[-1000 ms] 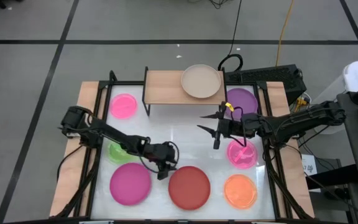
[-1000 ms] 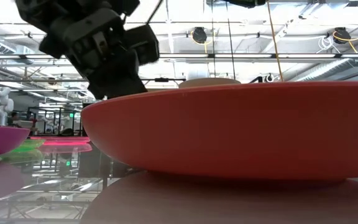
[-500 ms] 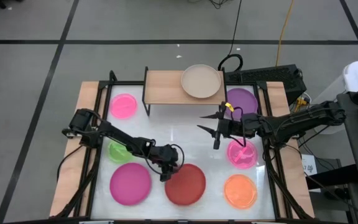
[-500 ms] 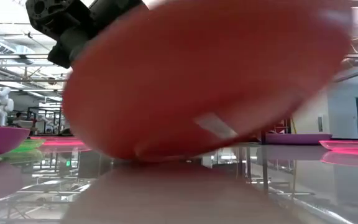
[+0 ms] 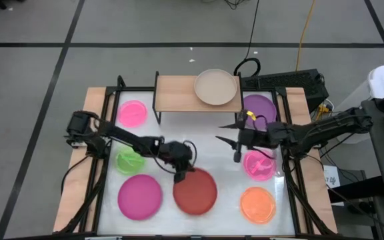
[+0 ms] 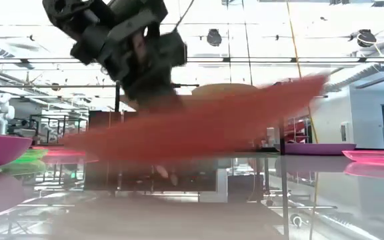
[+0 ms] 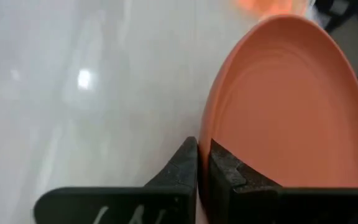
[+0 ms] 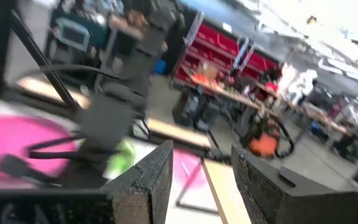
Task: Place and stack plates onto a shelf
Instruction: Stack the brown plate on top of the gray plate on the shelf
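In the high view, the left end effector [image 5: 181, 175] is seen at the near-middle of the desk [image 5: 192, 143], pinched on the far rim of the red plate [image 5: 195, 192], which lies between the magenta plate [image 5: 139, 197] and the orange plate [image 5: 257, 205]. The shelf [image 5: 175, 93] stands at the far edge with the beige plate [image 5: 215, 87] on its right end; a small pink plate [image 5: 133, 113] and a green plate [image 5: 131, 161] lie on the left side, and the purple plate [image 5: 259, 109] and another pink plate [image 5: 259, 165] on the right. The right end effector [image 5: 231, 139] is held above the middle of the desk, left of the pink plate, its fingers spread apart. In the low view, the red plate [image 6: 205, 127] is seen blurred and tilted, its right edge higher, with the left end effector [image 6: 149, 87] above it; whether its low edge touches the desk cannot be told. In the left wrist view, the rim of the red plate [image 7: 284, 106] is clamped between the two dark fingers [image 7: 182, 165]. In the right wrist view, the fingers [image 8: 148, 186] are shown apart with nothing between them, and the magenta plate [image 8: 14, 146] is seen beyond.
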`<state>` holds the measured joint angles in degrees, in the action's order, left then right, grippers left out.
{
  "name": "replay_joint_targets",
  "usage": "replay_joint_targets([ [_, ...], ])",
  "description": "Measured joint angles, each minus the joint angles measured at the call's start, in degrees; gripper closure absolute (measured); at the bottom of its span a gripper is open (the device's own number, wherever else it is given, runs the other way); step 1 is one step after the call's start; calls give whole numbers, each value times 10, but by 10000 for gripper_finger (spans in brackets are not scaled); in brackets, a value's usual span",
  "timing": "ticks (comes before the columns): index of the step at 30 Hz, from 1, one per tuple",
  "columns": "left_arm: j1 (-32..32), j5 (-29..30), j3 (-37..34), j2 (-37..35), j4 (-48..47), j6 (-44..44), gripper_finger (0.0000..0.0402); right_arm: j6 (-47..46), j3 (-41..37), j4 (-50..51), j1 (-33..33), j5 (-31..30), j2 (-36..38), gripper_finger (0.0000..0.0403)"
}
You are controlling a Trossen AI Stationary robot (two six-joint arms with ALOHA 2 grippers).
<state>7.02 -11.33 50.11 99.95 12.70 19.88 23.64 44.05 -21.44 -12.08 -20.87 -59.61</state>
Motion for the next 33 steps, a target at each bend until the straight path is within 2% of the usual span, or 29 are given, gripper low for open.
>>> replay_joint_targets([
  [3, -30, 19, 0, -63, -3, -55, 391, 0, 0, -2, -28, 0, 38, 259],
  [8, -105, 107, 0, -178, -7, -144, 391, -5, -6, 6, -70, 1, 88, 259],
  [12, -189, 109, 8, -237, 19, -176, 388, 13, -30, -10, -86, 1, 111, 259],
  [15, -254, 90, 63, -245, -15, -170, 387, 25, -42, -38, -87, 0, 121, 259],
  [20, -319, 58, 217, -204, -127, -183, 386, 46, -62, -84, -87, 0, 127, 259],
  [26, -369, 46, 404, -100, -271, -194, 384, 58, -70, -105, -87, -1, 127, 259],
  [29, -387, 24, 468, -42, -308, -187, 384, 58, -70, -104, -87, 0, 128, 259],
  [33, -407, -16, 508, 22, -314, -158, 383, 58, -70, -95, -87, -1, 128, 259],
])
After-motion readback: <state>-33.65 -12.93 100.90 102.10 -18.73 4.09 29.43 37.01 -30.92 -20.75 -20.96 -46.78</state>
